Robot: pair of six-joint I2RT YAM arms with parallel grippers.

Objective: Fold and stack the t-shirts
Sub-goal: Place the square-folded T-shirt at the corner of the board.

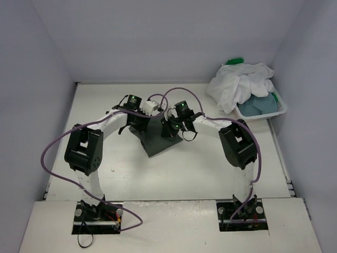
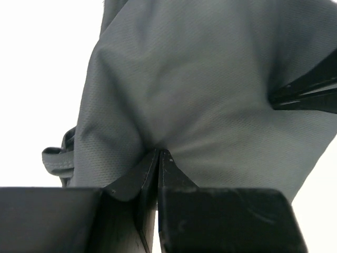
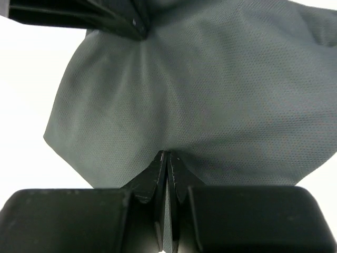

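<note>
Our left claw (image 2: 158,152) and right claw (image 3: 166,154) clamp the dark grey t-shirt (image 1: 157,141) mid-frame; other t-shirts (image 1: 239,87) sit heaped, unfolded, upper right.

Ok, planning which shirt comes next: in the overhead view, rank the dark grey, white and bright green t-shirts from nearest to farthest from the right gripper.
1. Dark grey t-shirt, table centre, pinched in the right gripper.
2. Crumpled white t-shirt, heaped over the white plastic basket, far right.
3. Bright green t-shirt, peeking out behind the white heap, farthest back.
</note>
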